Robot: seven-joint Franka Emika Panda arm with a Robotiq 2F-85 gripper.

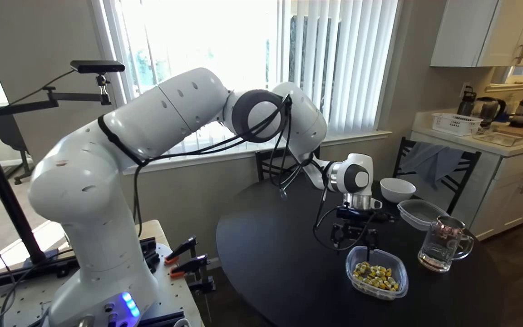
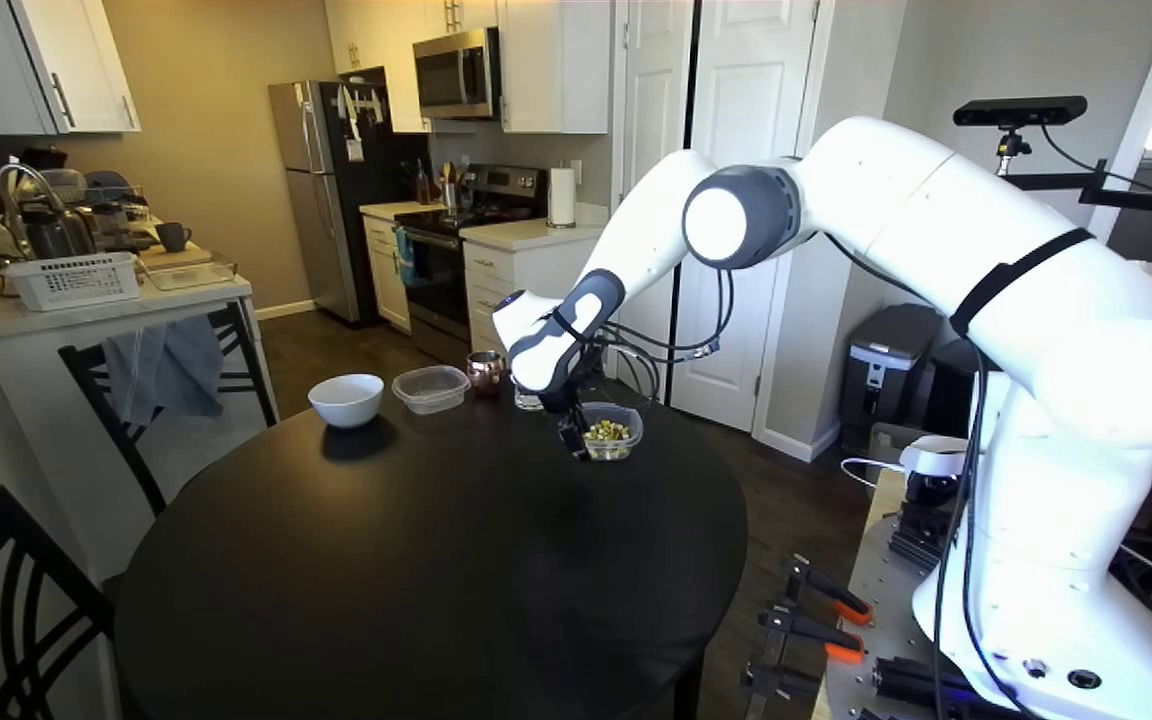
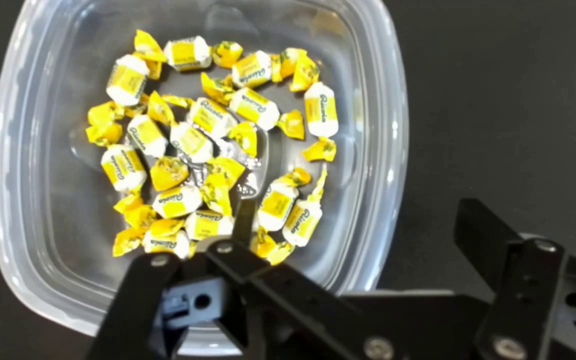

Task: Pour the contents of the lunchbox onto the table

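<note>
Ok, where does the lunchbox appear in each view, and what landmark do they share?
In an exterior view: the lunchbox sits at lower right, left of the clear mug.
In an exterior view: the lunchbox sits just right of and below center.
Wrist view: the lunchbox fills the left and center, cut by the upper edge.
Shared landmark: the yellow-wrapped candies inside it.

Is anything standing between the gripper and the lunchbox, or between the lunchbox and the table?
Nothing visible. In the wrist view the open gripper has one finger over the candies and one outside the lunchbox, which sits on the table. The glass mug stands apart.
</note>
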